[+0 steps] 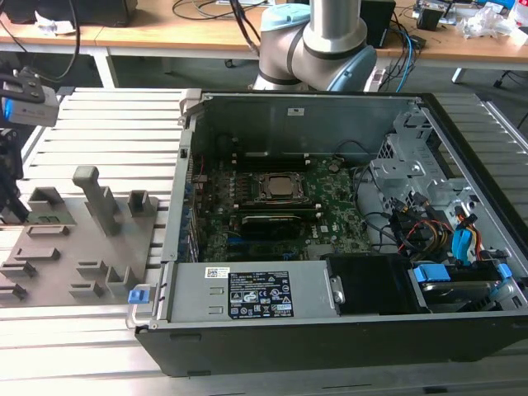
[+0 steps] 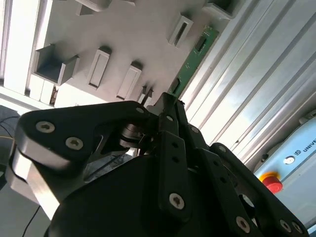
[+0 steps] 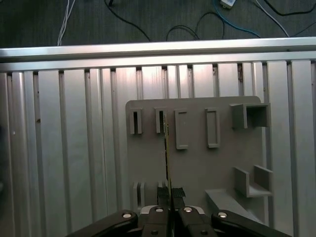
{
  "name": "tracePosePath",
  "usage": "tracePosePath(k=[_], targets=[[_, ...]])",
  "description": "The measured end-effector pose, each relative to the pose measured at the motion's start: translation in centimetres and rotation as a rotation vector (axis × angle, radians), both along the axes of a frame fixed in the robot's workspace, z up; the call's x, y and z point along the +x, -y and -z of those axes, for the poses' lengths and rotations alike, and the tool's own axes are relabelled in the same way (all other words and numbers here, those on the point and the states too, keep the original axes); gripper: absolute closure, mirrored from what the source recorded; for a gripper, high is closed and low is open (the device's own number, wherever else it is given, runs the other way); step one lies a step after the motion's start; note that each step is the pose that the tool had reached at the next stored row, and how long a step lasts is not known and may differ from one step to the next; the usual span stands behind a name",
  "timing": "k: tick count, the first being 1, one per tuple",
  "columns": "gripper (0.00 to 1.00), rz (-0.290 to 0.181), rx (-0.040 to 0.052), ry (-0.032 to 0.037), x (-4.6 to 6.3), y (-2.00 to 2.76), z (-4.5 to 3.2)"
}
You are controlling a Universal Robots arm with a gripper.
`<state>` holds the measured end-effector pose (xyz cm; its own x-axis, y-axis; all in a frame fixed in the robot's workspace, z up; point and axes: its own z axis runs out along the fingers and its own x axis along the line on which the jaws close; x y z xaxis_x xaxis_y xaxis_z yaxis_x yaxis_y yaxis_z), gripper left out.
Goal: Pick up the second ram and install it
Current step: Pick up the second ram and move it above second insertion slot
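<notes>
The second ram (image 3: 167, 153) is a thin green stick, seen edge-on in the first wrist view, over the grey holder plate (image 3: 197, 163). In the second wrist view its green face (image 2: 193, 58) runs away from the fingertips. My gripper (image 3: 170, 191) is shut on the ram's near end, and its black fingers (image 2: 167, 106) meet there. In the exterior view the gripper (image 1: 15, 206) is at the far left over the plate (image 1: 82, 247), with the green stick (image 1: 48, 219) beside it. I cannot tell whether the stick is lifted clear of its slots.
The open computer case (image 1: 330, 330) sits at the exterior view's right, with motherboard (image 1: 330, 210), CPU socket (image 1: 276, 188) and power supply (image 1: 247, 293) inside. Grey holder blocks (image 1: 95, 194) rise from the plate. The slotted aluminium table (image 3: 74, 148) lies around it. A red stop button (image 2: 270, 181) stands nearby.
</notes>
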<state>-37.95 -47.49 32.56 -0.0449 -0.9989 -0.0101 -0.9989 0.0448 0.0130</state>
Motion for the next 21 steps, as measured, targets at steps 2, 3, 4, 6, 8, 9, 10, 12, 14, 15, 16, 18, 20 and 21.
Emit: tracePosePath(k=[2, 3, 4, 6, 8, 9, 10, 12, 14, 15, 16, 18, 20, 21], targets=[[0.86, 0.0, 0.0, -0.0001, 0.0, 0.0, -0.27], [0.86, 0.0, 0.0, -0.0001, 0.0, 0.0, -0.45], [0.86, 0.0, 0.0, -0.0001, 0.0, 0.0, -0.76], [0.86, 0.0, 0.0, -0.0004, 0.1, 0.0, -1.43], [0.86, 0.0, 0.0, -0.0005, 0.1, 0.0, -1.87], [0.86, 0.0, 0.0, -0.0006, 0.1, 0.0, -2.14], [0.86, 0.0, 0.0001, -0.0007, 0.1, -0.01, -2.55], [0.86, 0.0, 0.0004, -0.0008, 0.1, -0.01, -3.08], [0.86, 0.0, 0.0009, -0.0009, 0.2, -0.02, -3.74], [0.86, 0.0, 0.0012, -0.001, 0.2, -0.04, -3.86], [0.86, 0.0, 0.0015, -0.001, 0.2, -0.1, -3.98], [0.86, 0.0, 0.0019, -0.001, 0.3, -0.76, -4.33], [0.86, 0.0, 0.002, -0.0009, 0.3, -1.3, -4.42], [0.86, 0.0, 0.002, -0.0011, 0.3, -1.68, -4.45]])
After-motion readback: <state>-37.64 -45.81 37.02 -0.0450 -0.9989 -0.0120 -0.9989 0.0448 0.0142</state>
